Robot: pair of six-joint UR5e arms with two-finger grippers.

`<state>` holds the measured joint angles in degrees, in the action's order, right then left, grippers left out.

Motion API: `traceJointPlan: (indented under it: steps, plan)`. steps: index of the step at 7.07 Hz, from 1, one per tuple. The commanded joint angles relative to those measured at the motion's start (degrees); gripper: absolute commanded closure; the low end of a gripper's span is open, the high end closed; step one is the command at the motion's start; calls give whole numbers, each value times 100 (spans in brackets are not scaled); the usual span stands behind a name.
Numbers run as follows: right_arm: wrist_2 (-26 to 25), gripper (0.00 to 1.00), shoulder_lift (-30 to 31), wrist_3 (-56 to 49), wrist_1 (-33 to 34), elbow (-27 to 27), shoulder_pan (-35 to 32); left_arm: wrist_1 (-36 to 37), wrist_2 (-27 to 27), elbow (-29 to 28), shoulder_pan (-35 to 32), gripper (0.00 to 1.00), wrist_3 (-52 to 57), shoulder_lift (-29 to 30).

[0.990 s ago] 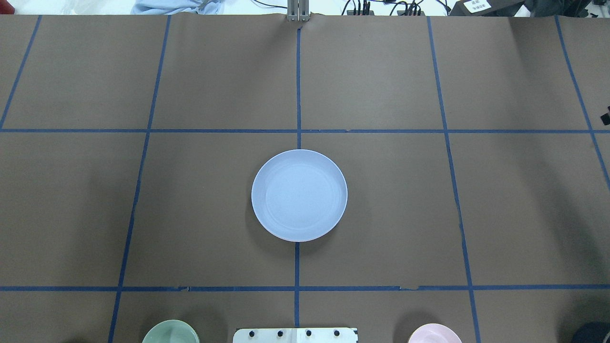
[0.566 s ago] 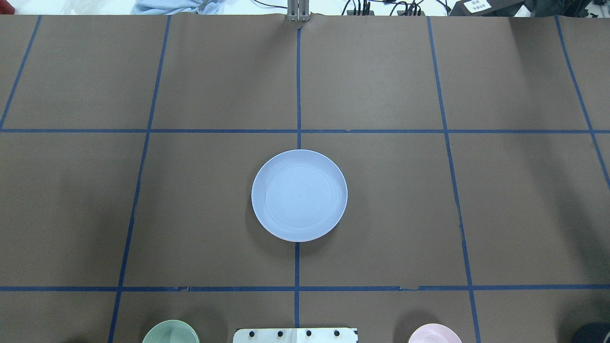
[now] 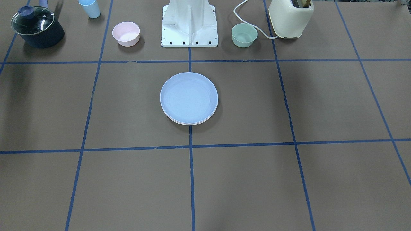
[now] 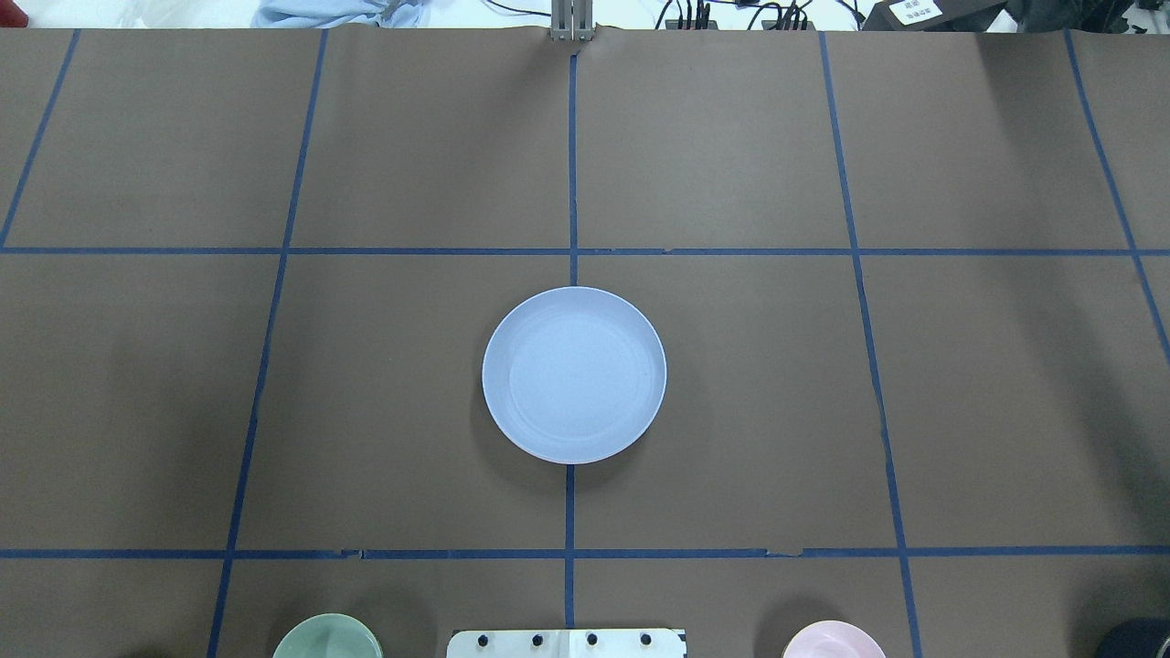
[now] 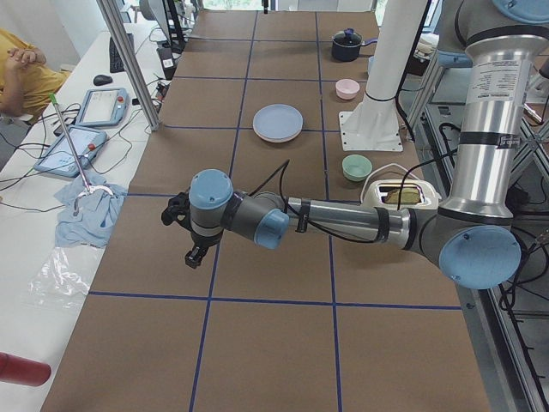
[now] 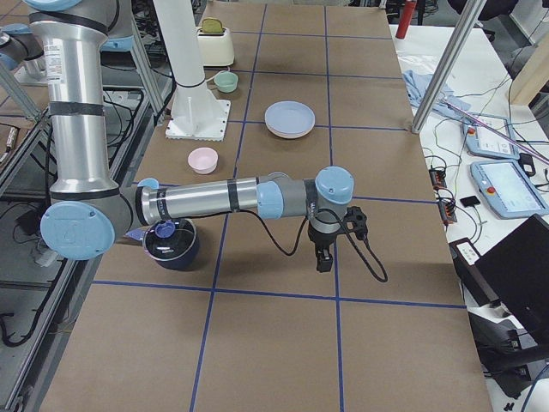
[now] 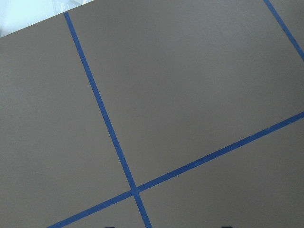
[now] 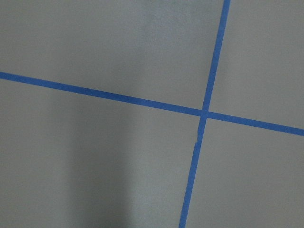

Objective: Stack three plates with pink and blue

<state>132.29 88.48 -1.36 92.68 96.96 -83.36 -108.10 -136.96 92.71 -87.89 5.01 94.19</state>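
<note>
Tabletop at the moment shown. A stack of plates (image 3: 188, 99) lies at the middle of the table (image 3: 289, 179), astride the central line of blue tape, well apart from every edge. The blue plate (image 4: 574, 373) is on top, face up and level; in the front-facing view the lower plates (image 3: 190, 124) show only as thin pale rims along its operator-side edge, closely aligned with it, their colours too faint to tell apart. Along the robot-side edge stand the white robot base (image 3: 189, 24), a pink bowl (image 3: 126, 33) on the robot's right of it and a green bowl (image 3: 244, 35) on the robot's left. Beyond the green bowl is a cream toaster (image 3: 290, 17); beyond the pink bowl, toward the robot-side corner, are a blue cup (image 3: 89, 7) and a dark pot with a glass lid (image 3: 37, 26). Neither arm enters the overhead or front-facing view. The left gripper (image 5: 195, 256) hangs fingers-down above bare brown paper toward the table's left end — the right gripper (image 6: 323, 257) does likewise toward the right end. Both are far from the stack and appear to carry nothing; the left one's fingers are open, but as the right one shows only in a side view, the spread of its fingers cannot be judged. Both wrist cameras record brown paper crossed by blue tape.
</note>
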Motion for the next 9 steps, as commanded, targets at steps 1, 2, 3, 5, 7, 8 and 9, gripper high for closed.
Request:
traceJointPlan:
  steps: [1,2,3,5,7,8,9]
  plan:
    - [25,0,-58,5,-4,-37,3,-18,-50,326,0,17,-409,-50]
    - [51,0,-67,-4,-13,42,3,-1,-85,414,-17,17,-465,-76]
    - [304,0,11,4,-13,208,3,-35,-42,563,9,2,-431,-442]
    - [307,0,29,22,22,88,12,-18,134,467,62,1,-457,-305]
    - [368,0,-15,31,13,69,4,-27,134,503,62,1,-431,-261]
    - [403,0,29,31,13,43,3,-27,134,546,44,1,-431,-296]
    - [429,0,21,31,57,34,3,-27,126,607,53,1,-431,-331]
